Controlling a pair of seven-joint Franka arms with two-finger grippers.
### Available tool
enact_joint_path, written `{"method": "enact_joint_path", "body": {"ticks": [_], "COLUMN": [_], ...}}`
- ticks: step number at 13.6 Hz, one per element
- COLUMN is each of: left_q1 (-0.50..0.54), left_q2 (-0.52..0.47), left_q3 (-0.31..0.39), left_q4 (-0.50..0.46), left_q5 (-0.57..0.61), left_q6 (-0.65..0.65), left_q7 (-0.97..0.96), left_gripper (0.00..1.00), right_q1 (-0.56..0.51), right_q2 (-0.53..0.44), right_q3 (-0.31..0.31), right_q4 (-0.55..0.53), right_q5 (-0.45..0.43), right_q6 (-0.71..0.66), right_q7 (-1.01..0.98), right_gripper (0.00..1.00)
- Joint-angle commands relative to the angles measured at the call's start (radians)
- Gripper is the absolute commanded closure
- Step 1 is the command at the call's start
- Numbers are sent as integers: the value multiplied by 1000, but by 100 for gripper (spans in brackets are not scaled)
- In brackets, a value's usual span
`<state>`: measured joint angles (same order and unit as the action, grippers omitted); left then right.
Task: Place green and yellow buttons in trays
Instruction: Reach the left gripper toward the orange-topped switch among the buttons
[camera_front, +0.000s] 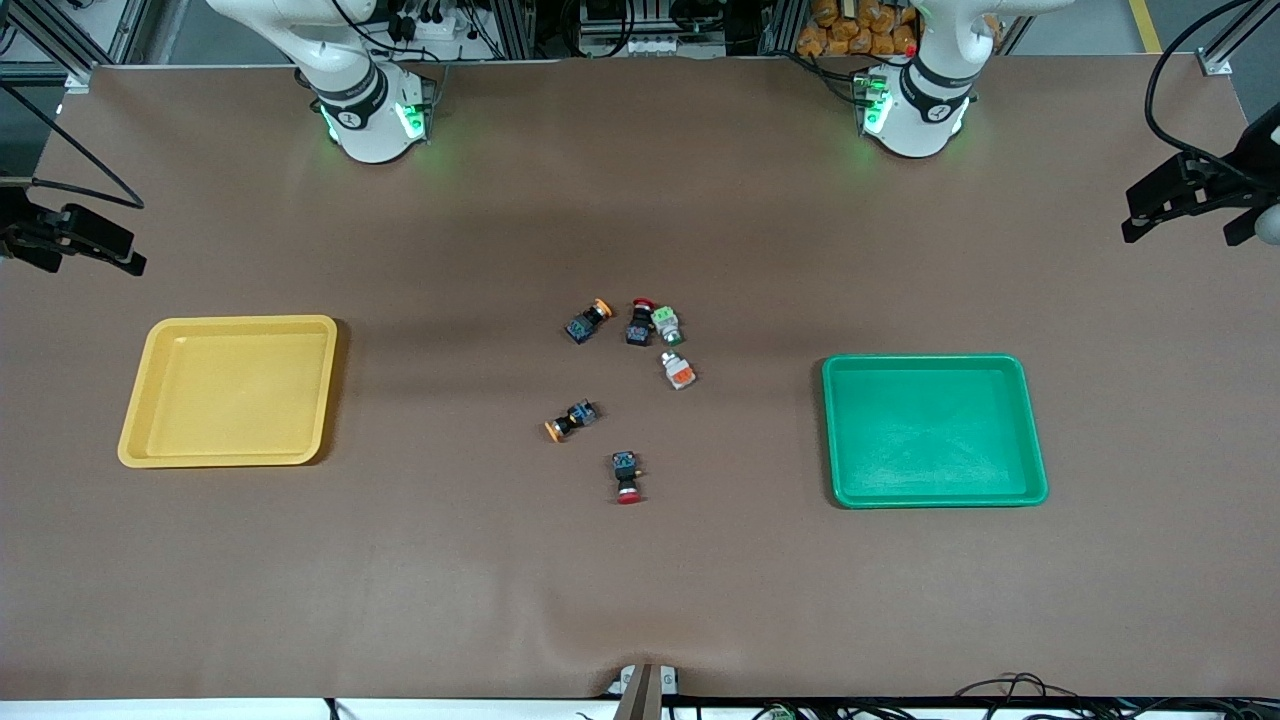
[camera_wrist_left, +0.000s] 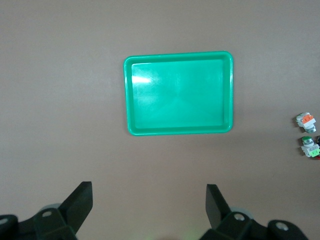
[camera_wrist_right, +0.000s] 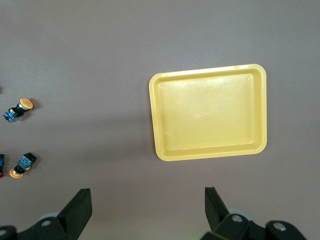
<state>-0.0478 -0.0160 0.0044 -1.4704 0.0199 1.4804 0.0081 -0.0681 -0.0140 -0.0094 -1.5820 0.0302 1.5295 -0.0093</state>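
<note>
Four buttons lie mid-table: two black-bodied with orange-yellow caps (camera_front: 587, 321) (camera_front: 570, 420), one white-grey with a green block (camera_front: 666, 324), one white-grey with an orange block (camera_front: 678, 371). The yellow tray (camera_front: 230, 390) sits toward the right arm's end and is empty. The green tray (camera_front: 930, 430) sits toward the left arm's end and is empty. My left gripper (camera_wrist_left: 149, 200) is open and empty, high over bare table beside the green tray (camera_wrist_left: 177, 90). My right gripper (camera_wrist_right: 148, 200) is open and empty, high over bare table beside the yellow tray (camera_wrist_right: 207, 112). Both grippers show in the front view.
Two black-bodied switches with red caps lie among the buttons, one (camera_front: 641, 322) touching the green-block button, one (camera_front: 627, 476) nearest the front camera. My grippers hang at both table ends. The brown table cover (camera_front: 640, 560) is bare around the trays.
</note>
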Motion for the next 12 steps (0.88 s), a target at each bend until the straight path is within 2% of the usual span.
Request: {"method": "enact_joint_path", "body": {"ticks": [1, 7, 10, 12], "left_q1": [3, -7, -36, -49], "left_q2": [-6, 74, 114, 134], "left_q3": [0, -10, -72, -127], "left_q4": [-5, -21, -62, -111], "left_q5": [12, 12, 11, 11], "left_q6": [-21, -40, -29, 44], "left_q7": [18, 7, -74, -157], "left_gripper": [0, 0, 0, 0], "right_q1": [-4, 16, 25, 24], "right_q2": [-3, -4, -6, -6], "right_q3": [8, 13, 11, 11], "right_q4": [5, 30, 30, 28], "right_q5": [14, -24, -32, -29], "right_q6": [0, 43, 44, 40], "right_q7": [-9, -12, -11, -11], "right_gripper": [0, 0, 0, 0]}}
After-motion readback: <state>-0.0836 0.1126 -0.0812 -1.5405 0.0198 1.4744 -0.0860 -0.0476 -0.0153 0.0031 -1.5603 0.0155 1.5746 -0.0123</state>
